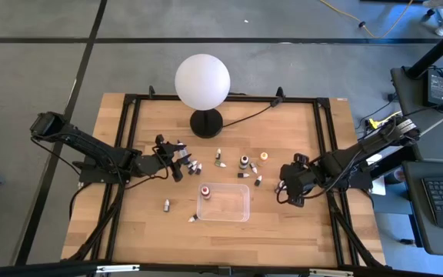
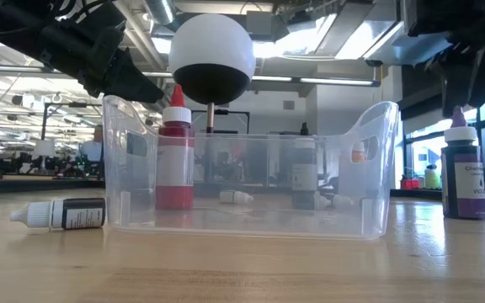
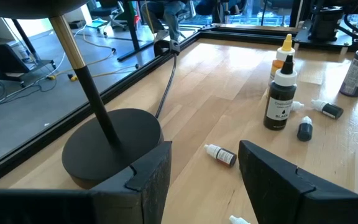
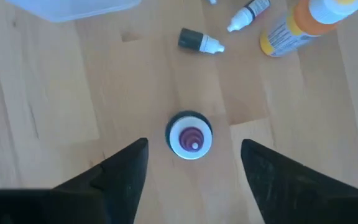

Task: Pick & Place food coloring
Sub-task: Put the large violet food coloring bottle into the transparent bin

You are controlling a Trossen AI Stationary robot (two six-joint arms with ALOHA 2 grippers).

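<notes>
Purple-tipped food coloring bottle [image 4: 189, 135] stood upright on the bench [image 4: 55, 112], straight below my right hand [image 4: 191, 163], centred between wide-spread fingers; its long axis pointed up at me. Left hand [image 3: 205, 171] waited, about half open.

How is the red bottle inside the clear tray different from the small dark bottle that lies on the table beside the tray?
The red bottle stands upright inside the clear tray; the small dark bottle lies on its side outside it. The red one is much taller. Its tip is red, the other's white. Both have pointed dropper caps.
</notes>
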